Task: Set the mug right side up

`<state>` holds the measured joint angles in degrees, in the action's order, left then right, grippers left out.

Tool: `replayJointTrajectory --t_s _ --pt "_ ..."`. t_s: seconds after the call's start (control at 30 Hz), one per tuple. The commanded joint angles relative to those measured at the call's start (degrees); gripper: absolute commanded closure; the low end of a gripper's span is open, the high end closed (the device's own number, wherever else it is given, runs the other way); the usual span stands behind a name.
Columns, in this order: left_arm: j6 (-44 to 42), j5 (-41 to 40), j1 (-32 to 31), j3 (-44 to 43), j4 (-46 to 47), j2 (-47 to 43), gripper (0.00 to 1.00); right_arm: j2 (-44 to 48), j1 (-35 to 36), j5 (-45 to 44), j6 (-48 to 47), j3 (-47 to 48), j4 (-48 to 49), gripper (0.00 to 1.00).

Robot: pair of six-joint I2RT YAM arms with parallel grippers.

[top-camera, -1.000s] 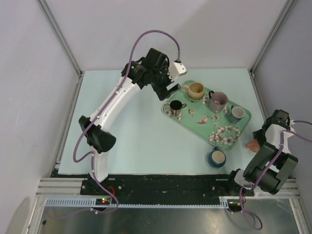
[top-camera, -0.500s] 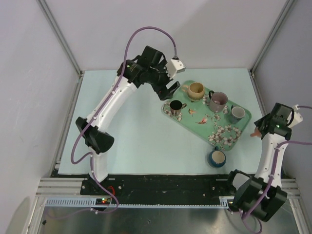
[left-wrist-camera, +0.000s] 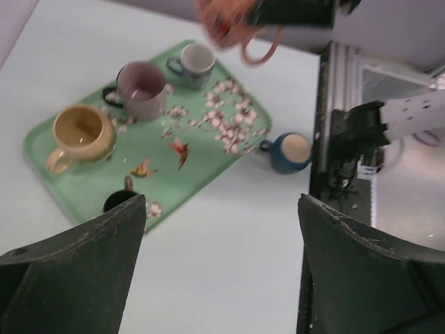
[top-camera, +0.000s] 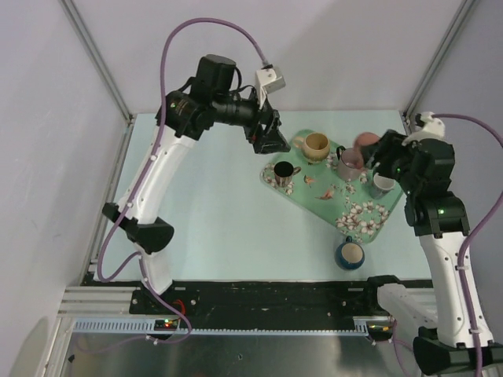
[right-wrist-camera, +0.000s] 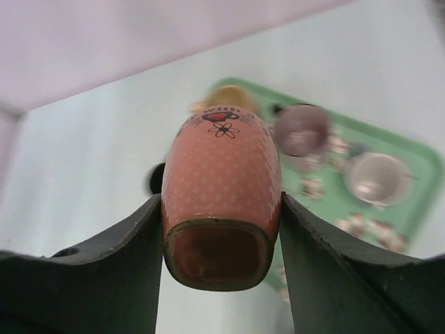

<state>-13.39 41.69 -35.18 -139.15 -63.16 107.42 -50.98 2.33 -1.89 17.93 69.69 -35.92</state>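
My left gripper is released, its jaws spread wide with nothing between them, and it hangs in the air over the table just off the far left corner of the green flowered tray. Another mug, a sandy tan one, stands on that corner of the tray with its mouth up and its small handle pointing left. I am not touching it. My right gripper is clenched on the mug, the salmon-pink one, with a fine diamond pattern and a heart and flower printed on its side. Both fingers press against its flanks, and I hold it lying on its side in the air above the right part of the tray. The end of it facing my wrist camera is a dark hollow, and I cannot tell whether that is its mouth or a recessed foot. Below it on the tray stand a mauve mug with a dark handle and a small pale cup. A black mug sits near the tray's left edge, in front of the tan one. A dark blue mug stands on the table just off the tray's near corner.
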Motion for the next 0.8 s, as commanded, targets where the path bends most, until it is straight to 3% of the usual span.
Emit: replayJointTrajectory --t_s 0.0,0.2,0.33,0.47,0.63,0.7,0.77 --pt "5.43 7.67 0.31 -2.34 4.31 -4.06 0.07 0.22 7.63 16.25 5.92 3.06 15.25 1.0" --pt "9.9 8.15 0.6 -1.59 7.3 -4.06 0.06 -3.42 14.92 29.02 16.37 3.08 34.16 1.0" --pt "16.39 8.48 0.81 -0.35 10.44 -3.86 0.09 -5.2 18.03 30.86 19.09 3.08 41.88 1.0" --pt "20.25 11.24 0.89 -0.3 13.63 -3.8 0.18 -6.39 19.42 32.55 21.09 3.08 47.23 1.0" --pt "21.8 15.65 0.48 -0.28 15.83 -3.83 0.39 -8.38 20.58 33.89 23.8 3.08 51.02 1.0" --pt "22.08 16.41 0.29 0.01 16.65 -3.8 0.53 -9.41 21.35 34.41 24.95 3.08 53.41 1.0" --pt "22.2 17.39 0.2 0.11 17.3 -3.86 0.76 -10.32 21.68 34.72 26.01 3.08 55.1 1.0"
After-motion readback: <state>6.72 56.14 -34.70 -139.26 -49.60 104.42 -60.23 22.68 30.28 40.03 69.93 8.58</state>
